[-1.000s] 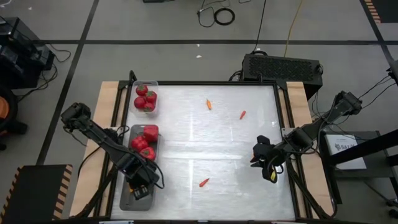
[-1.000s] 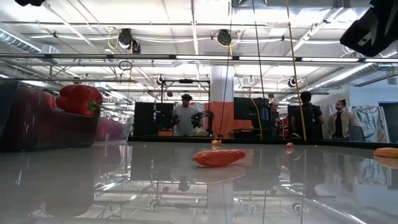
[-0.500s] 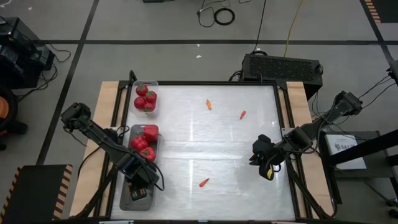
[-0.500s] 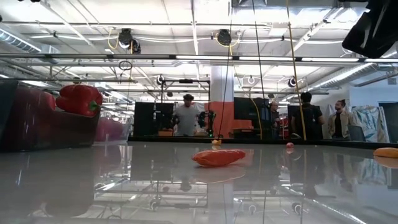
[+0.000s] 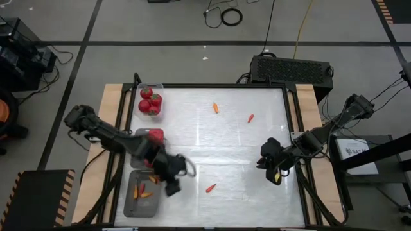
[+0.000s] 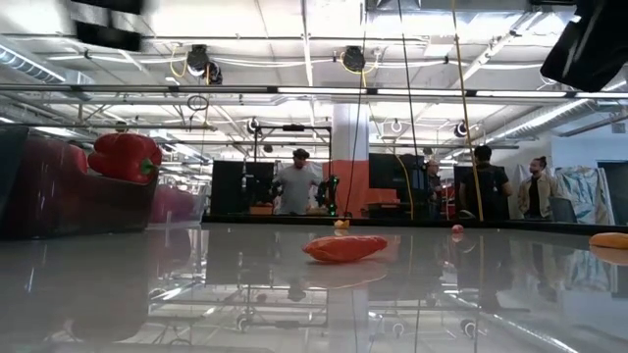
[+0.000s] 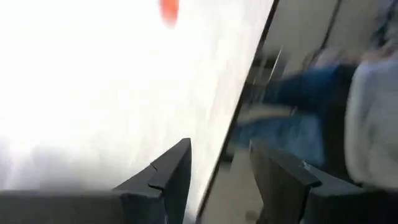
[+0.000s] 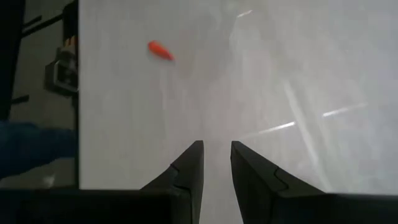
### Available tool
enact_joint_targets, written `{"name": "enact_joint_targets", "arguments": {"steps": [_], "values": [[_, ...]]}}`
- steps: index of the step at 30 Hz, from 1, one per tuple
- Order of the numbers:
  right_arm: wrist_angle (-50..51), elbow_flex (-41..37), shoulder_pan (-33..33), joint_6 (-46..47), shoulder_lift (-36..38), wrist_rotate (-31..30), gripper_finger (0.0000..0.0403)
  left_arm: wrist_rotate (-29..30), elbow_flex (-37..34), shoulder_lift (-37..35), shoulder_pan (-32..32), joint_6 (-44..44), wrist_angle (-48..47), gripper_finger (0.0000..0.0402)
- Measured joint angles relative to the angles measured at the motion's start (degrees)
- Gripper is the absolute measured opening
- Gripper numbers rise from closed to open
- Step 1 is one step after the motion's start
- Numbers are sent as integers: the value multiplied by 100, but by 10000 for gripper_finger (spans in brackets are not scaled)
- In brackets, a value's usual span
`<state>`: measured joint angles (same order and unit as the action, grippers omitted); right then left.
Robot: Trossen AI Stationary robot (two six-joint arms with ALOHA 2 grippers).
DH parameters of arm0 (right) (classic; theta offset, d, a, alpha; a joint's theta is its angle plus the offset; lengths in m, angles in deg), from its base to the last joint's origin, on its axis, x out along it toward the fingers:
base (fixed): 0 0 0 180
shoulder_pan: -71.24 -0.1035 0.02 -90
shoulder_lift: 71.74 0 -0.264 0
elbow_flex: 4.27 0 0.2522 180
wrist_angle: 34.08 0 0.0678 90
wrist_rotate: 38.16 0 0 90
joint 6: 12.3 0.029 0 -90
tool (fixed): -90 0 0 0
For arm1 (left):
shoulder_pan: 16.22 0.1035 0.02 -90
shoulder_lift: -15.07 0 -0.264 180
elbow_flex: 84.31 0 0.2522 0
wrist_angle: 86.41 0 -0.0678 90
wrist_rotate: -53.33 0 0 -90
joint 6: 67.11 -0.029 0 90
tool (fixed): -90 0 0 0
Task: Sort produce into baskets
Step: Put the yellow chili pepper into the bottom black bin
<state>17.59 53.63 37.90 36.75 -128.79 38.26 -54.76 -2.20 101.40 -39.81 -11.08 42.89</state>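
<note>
Three trays stand along the table's left edge: the far one (image 5: 150,101) holds tomatoes, the middle one (image 5: 154,137) red peppers (image 6: 126,155), the near one (image 5: 142,192) small orange chilis. Loose chilis lie on the table: orange (image 5: 216,108), red (image 5: 250,118), and red (image 5: 210,188) near the front, which also shows in the low view (image 6: 343,247). My left gripper (image 5: 172,184) is open and empty, just right of the near tray and left of that front chili. My right gripper (image 5: 272,168) is at the right, empty, its fingers a narrow gap apart (image 8: 216,155).
A small yellow tag (image 5: 277,177) shows on my right gripper. The middle of the white table (image 5: 218,147) is bare. A black box (image 5: 292,69) stands behind the far edge. People stand far off in the room.
My left gripper has swung from above the near-left tray toward the table's right, ending beside the tray and closer to the front red chili. The orange chilis in that tray, hidden under the gripper before, now show.
</note>
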Motion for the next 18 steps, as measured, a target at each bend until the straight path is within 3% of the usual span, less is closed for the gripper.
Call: {"name": "enact_joint_targets", "arguments": {"steps": [6, 10, 18], "values": [[1, 0, 4, 102, 0, -313, 73, 666, 4, 35, 1044, -1090, 906, 169], [4, 0, 2, 176, 0, -330, 73, 810, 35, 224, 1913, -1902, 1225, 169], [34, -7, 12, 1041, 0, -501, 73, 892, 1189, 1391, 3367, -3834, 1134, 169]]}}
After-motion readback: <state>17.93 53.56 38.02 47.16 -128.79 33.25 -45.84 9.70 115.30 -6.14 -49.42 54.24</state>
